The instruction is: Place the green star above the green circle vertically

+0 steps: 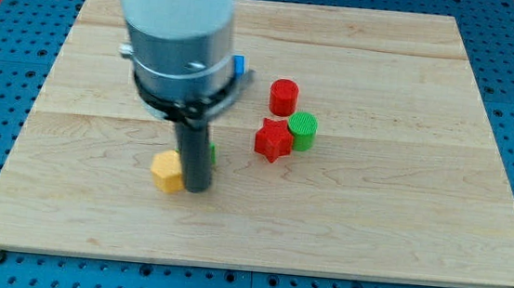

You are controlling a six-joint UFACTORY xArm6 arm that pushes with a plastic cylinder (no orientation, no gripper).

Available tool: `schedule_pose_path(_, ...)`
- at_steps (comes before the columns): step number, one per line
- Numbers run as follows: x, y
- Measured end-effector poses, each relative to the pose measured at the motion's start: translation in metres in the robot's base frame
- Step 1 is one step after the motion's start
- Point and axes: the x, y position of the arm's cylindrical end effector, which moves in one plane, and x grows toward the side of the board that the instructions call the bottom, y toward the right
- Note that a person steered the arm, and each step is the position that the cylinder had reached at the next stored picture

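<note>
The green circle (303, 130) is a short cylinder right of the board's middle, touching the red star (273, 140) on its left. The green star (211, 153) is almost wholly hidden behind my rod; only a green sliver shows at the rod's right edge. My tip (195, 188) rests on the board just below that sliver and right beside the yellow block (168, 171), which lies against its left side. The tip is well to the view's left of the green circle.
A red cylinder (283, 97) stands just above the red star. A blue block (239, 66) peeks out from behind the arm's body. The wooden board (399, 222) lies on a blue pegboard.
</note>
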Motion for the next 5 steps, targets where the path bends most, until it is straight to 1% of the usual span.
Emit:
schedule_pose_path(1, -0.002, -0.048)
schedule_pose_path(3, 0.000, -0.097)
schedule_pose_path(4, -0.023, -0.071)
schedule_pose_path(5, -0.055, -0.062)
